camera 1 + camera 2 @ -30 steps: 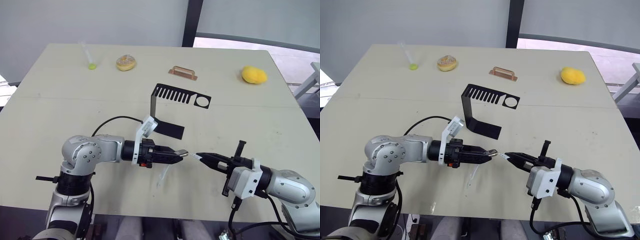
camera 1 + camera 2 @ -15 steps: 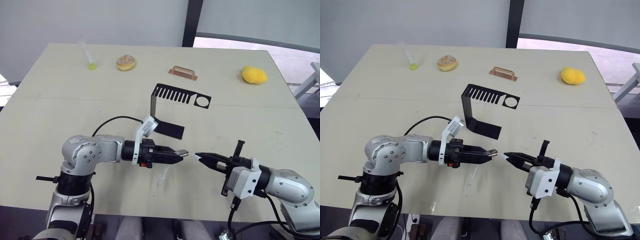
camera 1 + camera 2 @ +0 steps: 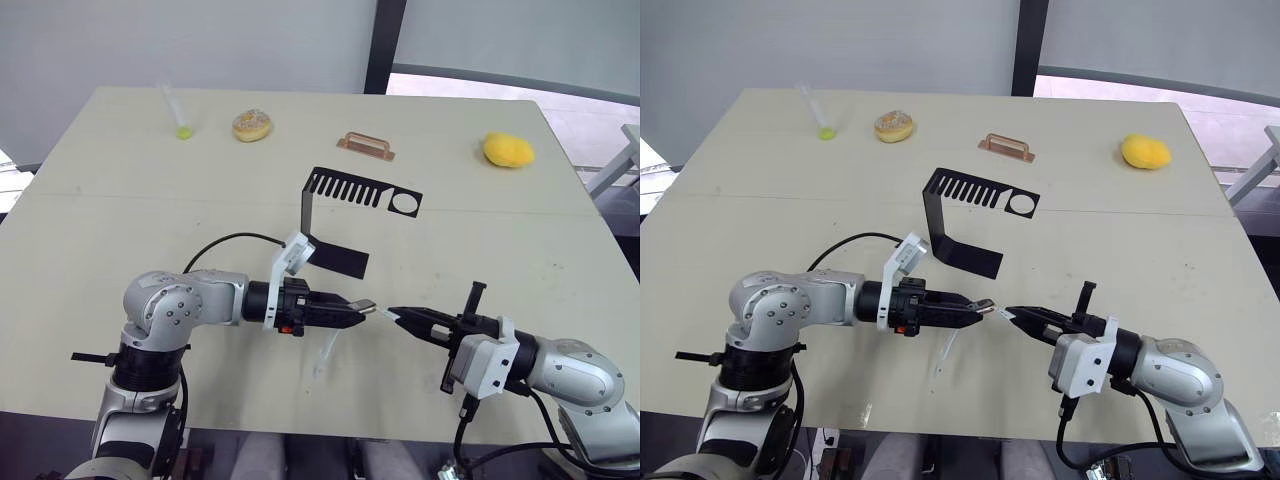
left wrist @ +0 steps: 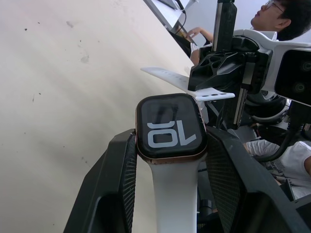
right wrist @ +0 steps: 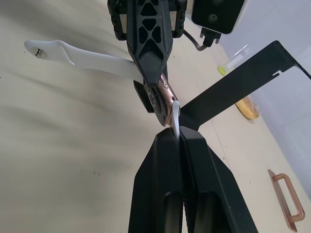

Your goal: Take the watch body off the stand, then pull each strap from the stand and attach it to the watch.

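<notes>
Left pincer [image 3: 368, 308] clamped the watch [image 4: 170, 127], one strap [image 4: 173, 194] already fitted; right pincer [image 3: 1012, 314], closed on the second strap [image 5: 174, 116], had edged closer, nearly meeting the watch above the tabletop [image 3: 500, 230], stand [image 3: 345, 215] emptied behind

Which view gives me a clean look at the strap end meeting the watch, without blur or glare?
Left wrist view: watch body sharp, digits readable, no glare; second strap behind it sharp too, person in background soft. Right wrist view: strap tip against the watch edge, in focus. Eye views: the joint too small to judge.
</notes>
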`<state>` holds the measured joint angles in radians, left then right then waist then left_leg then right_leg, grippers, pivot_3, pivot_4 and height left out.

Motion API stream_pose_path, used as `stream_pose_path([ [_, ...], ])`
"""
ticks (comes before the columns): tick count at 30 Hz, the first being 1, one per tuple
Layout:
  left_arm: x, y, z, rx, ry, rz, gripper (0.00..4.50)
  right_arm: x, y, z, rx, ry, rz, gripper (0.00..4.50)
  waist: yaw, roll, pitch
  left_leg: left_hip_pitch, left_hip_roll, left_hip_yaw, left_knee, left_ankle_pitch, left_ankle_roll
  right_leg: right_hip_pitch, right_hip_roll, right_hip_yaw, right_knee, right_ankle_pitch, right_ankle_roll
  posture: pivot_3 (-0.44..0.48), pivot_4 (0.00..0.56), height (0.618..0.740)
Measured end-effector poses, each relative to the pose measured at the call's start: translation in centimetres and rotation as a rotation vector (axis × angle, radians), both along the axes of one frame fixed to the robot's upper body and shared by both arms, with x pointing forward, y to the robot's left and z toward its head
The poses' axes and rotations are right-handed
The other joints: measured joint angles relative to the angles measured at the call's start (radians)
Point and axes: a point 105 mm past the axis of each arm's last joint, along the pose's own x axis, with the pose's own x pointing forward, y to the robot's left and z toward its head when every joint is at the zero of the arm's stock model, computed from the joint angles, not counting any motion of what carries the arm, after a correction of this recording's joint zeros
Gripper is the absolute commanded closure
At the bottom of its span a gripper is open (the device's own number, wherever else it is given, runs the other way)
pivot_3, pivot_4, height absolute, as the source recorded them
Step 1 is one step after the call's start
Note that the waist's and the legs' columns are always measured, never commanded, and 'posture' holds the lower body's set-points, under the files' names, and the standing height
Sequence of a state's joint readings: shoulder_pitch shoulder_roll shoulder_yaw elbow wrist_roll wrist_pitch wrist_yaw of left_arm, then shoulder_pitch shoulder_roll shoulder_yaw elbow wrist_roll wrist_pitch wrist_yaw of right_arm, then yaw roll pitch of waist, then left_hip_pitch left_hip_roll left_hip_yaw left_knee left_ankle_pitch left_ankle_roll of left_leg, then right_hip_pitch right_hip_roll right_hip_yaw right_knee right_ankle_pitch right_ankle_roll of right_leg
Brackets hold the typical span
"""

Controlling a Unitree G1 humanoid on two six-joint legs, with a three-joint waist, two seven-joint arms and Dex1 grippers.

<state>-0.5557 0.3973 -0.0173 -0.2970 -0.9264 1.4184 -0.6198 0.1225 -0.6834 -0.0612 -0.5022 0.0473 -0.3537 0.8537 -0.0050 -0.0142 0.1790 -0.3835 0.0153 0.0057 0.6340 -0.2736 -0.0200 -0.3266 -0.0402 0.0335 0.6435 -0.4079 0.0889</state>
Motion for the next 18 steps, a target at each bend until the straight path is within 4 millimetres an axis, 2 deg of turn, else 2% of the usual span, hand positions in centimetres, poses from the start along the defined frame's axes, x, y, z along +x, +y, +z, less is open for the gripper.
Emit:
stream_pose_path([
  [18, 0.0, -0.09, -0.02, -0.001, 0.0, 0.001, 2.92, 0.18, -0.25, -0.26, -0.003, -0.012, -0.009, 4.5, 0.0, 0.0, 0.0, 0.0, 0.0, 0.0, 0.0, 0.0, 0.0, 0.0, 0.0, 0.0, 0.0, 0.0, 0.0, 0.0, 0.15, 0.74],
])
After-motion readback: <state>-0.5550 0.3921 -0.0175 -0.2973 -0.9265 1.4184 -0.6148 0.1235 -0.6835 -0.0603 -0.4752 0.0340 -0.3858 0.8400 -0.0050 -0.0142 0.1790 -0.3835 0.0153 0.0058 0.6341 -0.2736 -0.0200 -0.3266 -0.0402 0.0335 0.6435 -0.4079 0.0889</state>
